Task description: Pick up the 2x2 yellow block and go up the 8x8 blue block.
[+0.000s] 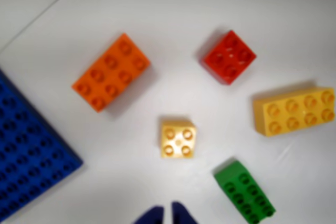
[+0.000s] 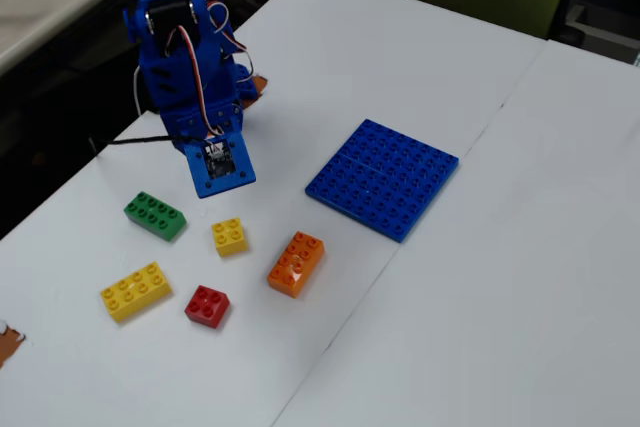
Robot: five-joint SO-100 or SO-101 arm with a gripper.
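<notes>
In the wrist view alone, claw (image 1: 168, 214) tips show

Even, bright light falls on the white bench (image 2: 480, 277) in both views. The wrist view is soft and out of focus throughout, studs smeared; brick shadows fall different ways, perhaps from lamps overhead. The fixed view is sharper, with faint shadows and no glare.
</notes>
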